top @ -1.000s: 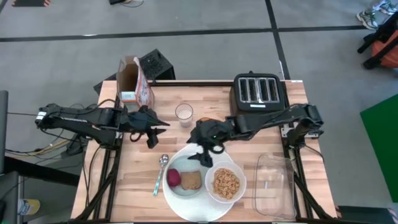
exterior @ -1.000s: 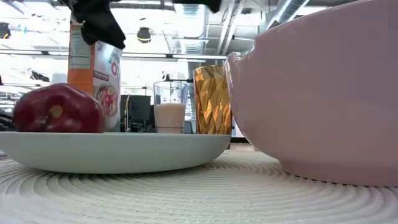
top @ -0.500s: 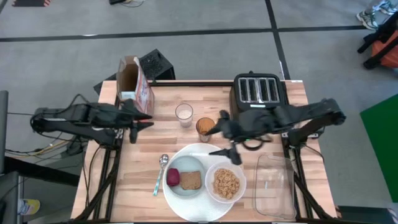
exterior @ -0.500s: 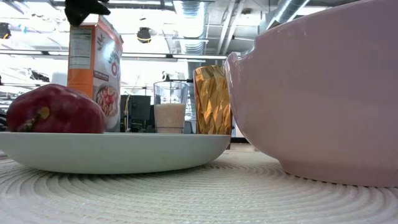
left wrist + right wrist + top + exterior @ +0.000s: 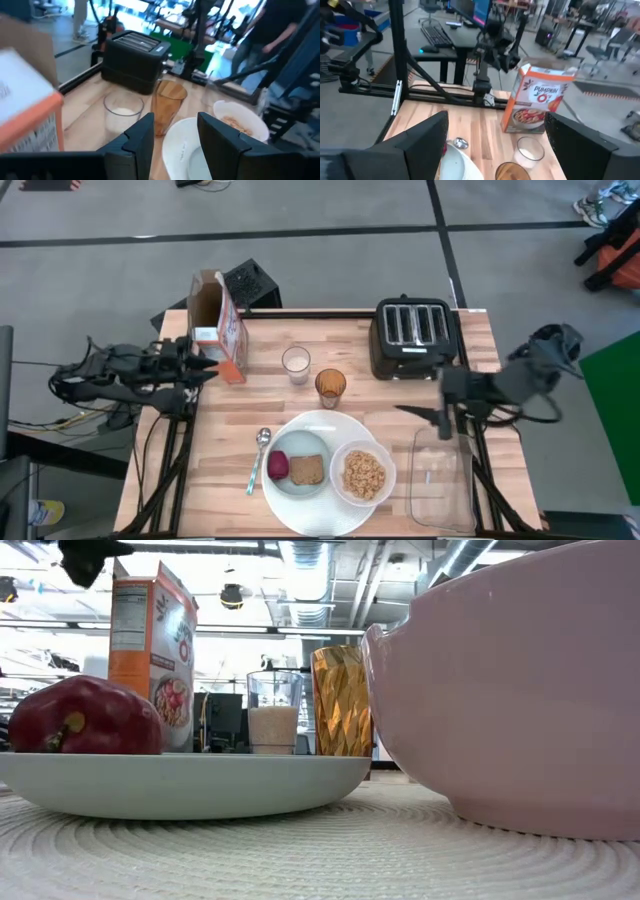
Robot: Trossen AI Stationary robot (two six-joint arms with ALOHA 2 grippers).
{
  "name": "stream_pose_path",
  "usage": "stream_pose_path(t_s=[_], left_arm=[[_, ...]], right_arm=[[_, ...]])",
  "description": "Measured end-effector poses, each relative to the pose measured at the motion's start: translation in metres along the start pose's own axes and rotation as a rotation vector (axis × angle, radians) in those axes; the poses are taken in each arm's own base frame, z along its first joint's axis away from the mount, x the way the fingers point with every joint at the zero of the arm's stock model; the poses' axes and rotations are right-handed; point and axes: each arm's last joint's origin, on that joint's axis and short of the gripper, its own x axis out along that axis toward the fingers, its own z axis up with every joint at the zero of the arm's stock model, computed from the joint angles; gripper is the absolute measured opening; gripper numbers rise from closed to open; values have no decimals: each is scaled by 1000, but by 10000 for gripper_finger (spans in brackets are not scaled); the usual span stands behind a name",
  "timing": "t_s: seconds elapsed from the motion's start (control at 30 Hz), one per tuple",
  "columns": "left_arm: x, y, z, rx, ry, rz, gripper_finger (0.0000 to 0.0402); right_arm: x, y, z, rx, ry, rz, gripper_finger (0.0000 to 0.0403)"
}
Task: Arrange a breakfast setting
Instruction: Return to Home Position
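high view: white plate (image 5: 320, 425) sits mid-table, grey plate (image 5: 290, 490) on it with toast (image 5: 307, 470) and fruit (image 5: 279, 466), bowl (image 5: 336, 465) alongside. left claw part open, right wide open, both empty: left gripper (image 5: 208, 365) at table (image 5: 470, 340) left edge, right gripper (image 5: 428, 418) over right side. i judge bowl slick, fragile; pinch its rim.

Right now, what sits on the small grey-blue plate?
A dark red fruit and a brown toast slice, side by side. The parts of the grey-blue plate beneath them are covered.
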Motion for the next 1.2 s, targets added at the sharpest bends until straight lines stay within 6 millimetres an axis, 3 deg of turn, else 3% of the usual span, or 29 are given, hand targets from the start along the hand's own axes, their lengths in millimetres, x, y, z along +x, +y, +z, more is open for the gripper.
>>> stream_pose_path(t_s=[0.2,0.43,0.8,1.03,1.2], left_arm=[[0,7,-33,-13,-79,-185,137],[14,12,-64,25,-29,-269,137],[19,7,-61,23,-53,-337,137],[20,6,-60,26,-71,-352,137],[34,4,-75,76,-70,-465,137]], right_arm=[[-25,13,-14,-46,-17,-23,354],[-22,37,-74,-62,-7,-48,354],[1,65,-175,-1,-51,120,354],[9,72,-209,-10,-136,285,354],[13,72,-229,-7,-178,361,354]])
